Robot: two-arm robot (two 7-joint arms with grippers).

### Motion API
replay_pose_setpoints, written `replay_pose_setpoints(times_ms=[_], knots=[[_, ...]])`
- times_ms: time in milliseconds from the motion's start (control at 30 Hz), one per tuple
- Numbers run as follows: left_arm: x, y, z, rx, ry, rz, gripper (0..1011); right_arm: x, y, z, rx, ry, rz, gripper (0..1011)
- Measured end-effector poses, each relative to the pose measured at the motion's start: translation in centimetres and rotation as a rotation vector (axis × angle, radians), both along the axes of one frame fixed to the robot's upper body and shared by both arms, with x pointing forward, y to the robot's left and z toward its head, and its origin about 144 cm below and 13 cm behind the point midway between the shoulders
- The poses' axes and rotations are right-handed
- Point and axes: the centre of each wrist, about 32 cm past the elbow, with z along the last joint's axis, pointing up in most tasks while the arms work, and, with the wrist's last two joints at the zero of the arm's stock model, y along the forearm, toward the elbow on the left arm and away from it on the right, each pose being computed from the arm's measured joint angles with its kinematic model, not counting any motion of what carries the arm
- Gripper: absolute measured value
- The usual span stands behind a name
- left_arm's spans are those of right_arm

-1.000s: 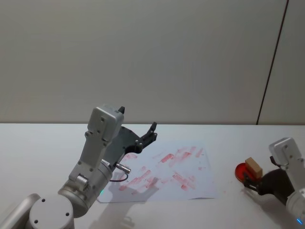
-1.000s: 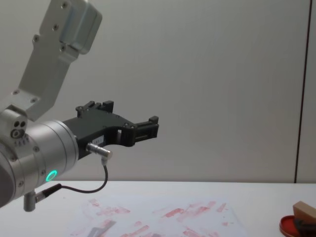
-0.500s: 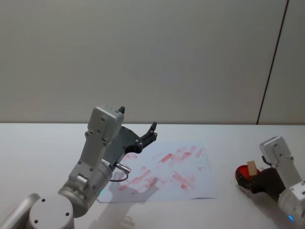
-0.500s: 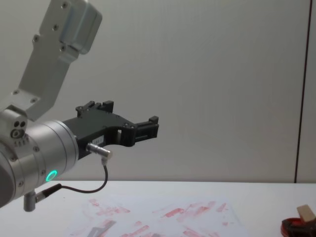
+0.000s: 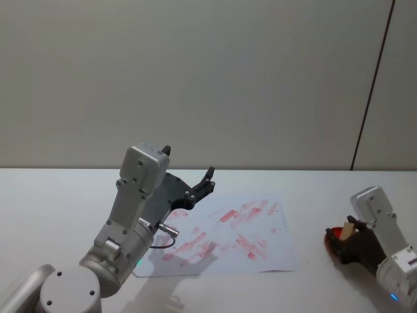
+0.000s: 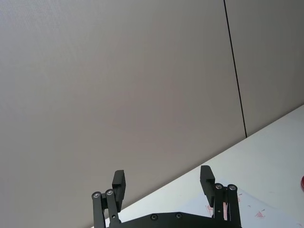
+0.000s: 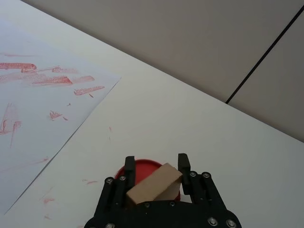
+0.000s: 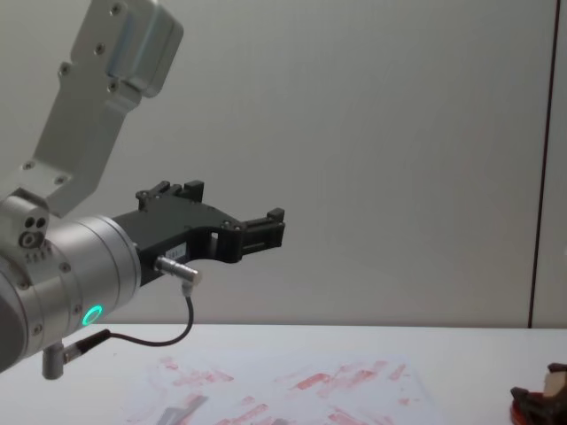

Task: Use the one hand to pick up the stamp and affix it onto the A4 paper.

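Right gripper, fingers closing on the blocky wooden stamp over the round red ink pad; left gripper, fingers apart, above the smeared A4 paper.

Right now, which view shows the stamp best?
The right wrist view: the stamp shows large and close within the right gripper, over the red pad. The head view gives just a tan sliver beside that gripper; the chest view catches a small corner at its lower right edge.
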Motion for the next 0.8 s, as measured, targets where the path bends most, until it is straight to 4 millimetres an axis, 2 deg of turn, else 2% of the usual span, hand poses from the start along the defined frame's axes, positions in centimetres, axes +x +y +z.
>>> replay_pose_setpoints(times_ms=[33, 133, 800], knots=[[0.00, 0.00, 0.00, 0.000, 0.000, 0.000, 1002, 0.03, 0.02, 0.00, 0.000, 0.000, 0.000, 515], [0.00, 0.00, 0.00, 0.000, 0.000, 0.000, 1003, 0.06, 0.03, -0.03, -0.001, 0.001, 0.000, 479], [0.00, 0.00, 0.00, 0.000, 0.000, 0.000, 1002, 0.19, 0.19, 0.02, 0.019, -0.022, 0.008, 479]])
